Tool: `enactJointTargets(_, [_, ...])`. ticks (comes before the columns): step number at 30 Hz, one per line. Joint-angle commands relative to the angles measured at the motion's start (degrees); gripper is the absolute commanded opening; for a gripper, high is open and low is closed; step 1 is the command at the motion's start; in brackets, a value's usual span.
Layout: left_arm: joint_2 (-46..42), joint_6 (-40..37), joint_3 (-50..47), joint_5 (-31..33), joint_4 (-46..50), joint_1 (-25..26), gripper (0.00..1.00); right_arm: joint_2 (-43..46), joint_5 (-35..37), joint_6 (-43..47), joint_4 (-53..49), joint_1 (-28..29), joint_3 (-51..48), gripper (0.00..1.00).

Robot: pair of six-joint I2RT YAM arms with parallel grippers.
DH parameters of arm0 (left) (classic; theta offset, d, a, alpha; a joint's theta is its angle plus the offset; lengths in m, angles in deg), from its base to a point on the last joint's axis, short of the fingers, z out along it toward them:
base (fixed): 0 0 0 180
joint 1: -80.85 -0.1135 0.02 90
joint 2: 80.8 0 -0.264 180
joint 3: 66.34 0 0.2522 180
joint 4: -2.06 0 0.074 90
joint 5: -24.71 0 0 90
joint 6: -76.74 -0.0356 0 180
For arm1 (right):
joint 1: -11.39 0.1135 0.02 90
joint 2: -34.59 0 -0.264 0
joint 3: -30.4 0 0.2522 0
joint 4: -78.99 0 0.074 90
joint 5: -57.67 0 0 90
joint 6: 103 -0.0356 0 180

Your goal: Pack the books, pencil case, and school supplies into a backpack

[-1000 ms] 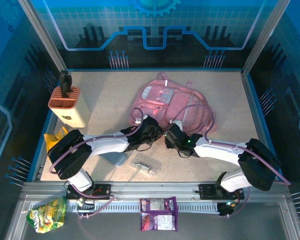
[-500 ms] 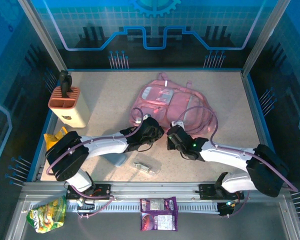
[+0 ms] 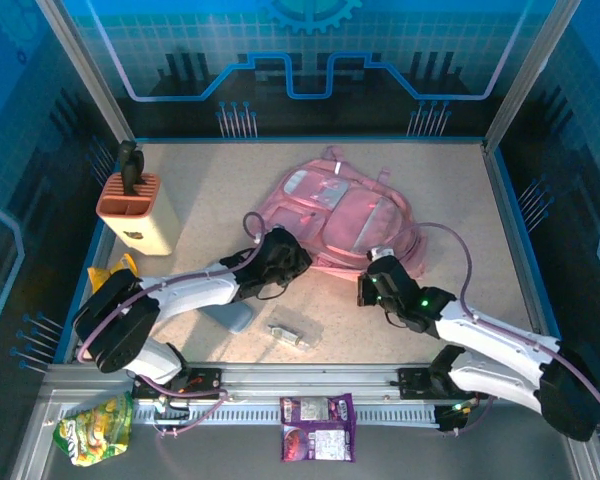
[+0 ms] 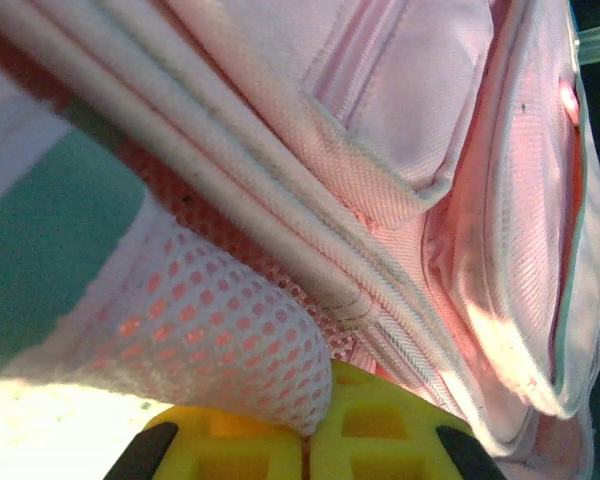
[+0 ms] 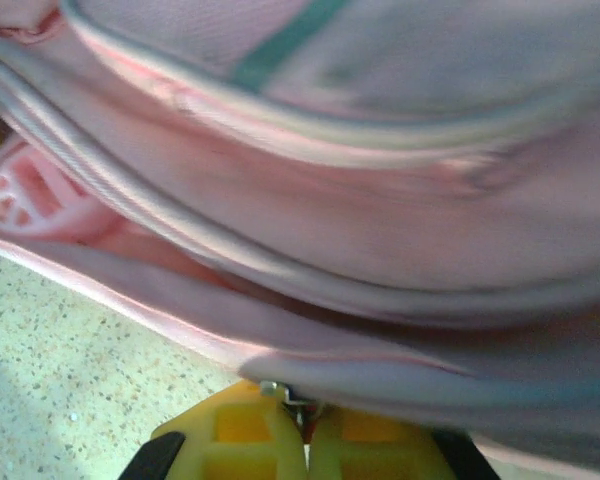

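The pink backpack (image 3: 345,210) lies flat in the middle of the table (image 3: 200,190), a little toward the upper right, and both arms reach to its lower edge. The left claw (image 4: 308,428) is clenched on the backpack's mesh pocket (image 4: 220,330); in the left wrist view the mesh is pinched between the two yellow fingers. The right claw (image 5: 302,412) is also clenched, on the metal zip pull at the lower right of the bag. The small metal tab (image 5: 280,390) sits just at its fingertips. I judge that the step in hand is to open the bag: one claw holds it steady while the other pulls the zip. The grey-blue pencil case (image 3: 235,318) lies at the lower left, partly under the left arm. The small clear and silvery item (image 3: 293,335) lies near it on the right, and both are outside the bag. The next move calls for a steady pull along the zip line, so that the mouth opens wide.
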Motion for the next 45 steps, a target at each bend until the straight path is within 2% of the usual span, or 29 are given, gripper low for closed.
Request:
enactJointTargets(1, [-3.8, -3.8, -2.3, 0.5, 2.7, -4.0, 0.0, 4.1, 1.6, 1.1, -9.2, -3.9, -1.1, 0.0])
enactJointTargets(7, [-4.4, -9.5, -1.6, -1.1, 7.3, -8.4, 0.0, 9.9, -5.1, 1.9, -11.6, -11.1, -2.0, 0.0])
enactJointTargets(11, [-1.3, -13.3, 1.3, -2.9, 9.3, -11.6, 0.0, 7.5, -12.0, 3.8, -7.9, -11.8, -1.2, 0.0])
enactJointTargets(16, [3.0, -15.8, 5.0, -5.9, 9.5, -16.1, 0.0, 1.6, -19.0, 5.3, -5.0, -10.3, 1.0, 0.0])
enactJointTargets(22, [11.0, -20.6, 13.8, -9.9, 9.8, -18.3, 0.0, -2.4, -18.5, 3.0, 0.4, -3.8, 2.2, 0.0])
enactJointTargets(27, [14.6, -21.9, 17.0, -14.0, 8.2, -19.9, 0.11, -6.7, -19.3, 2.6, 1.9, -1.8, 4.2, 0.0])
enactJointTargets(32, [10.9, -21.0, 11.6, -19.0, 4.2, -19.8, 0.41, -6.3, -19.7, 2.2, 2.3, -1.8, 3.3, 0.0])
enactJointTargets(35, [6.9, -19.1, 7.1, -20.2, 2.2, -19.6, 0.5, -5.9, -19.4, 2.4, 3.5, -1.8, 2.1, 0.0])
enactJointTargets(37, [4.0, -16.6, 4.4, -19.6, 2.2, -18.7, 0.54, -6.2, -19.1, 2.4, 3.2, -1.9, 2.2, 0.0])
enactJointTargets(43, [-4.0, -8.8, -1.1, -14.2, 3.0, -11.4, 0.73, -6.5, -19.6, 2.4, 3.4, -1.9, 2.4, 0.0])
enactJointTargets(45, [-5.2, -4.2, -3.8, -12.3, -1.1, -8.6, 0.79, -6.7, -19.6, 2.1, 3.1, -1.8, 2.5, 0.0])
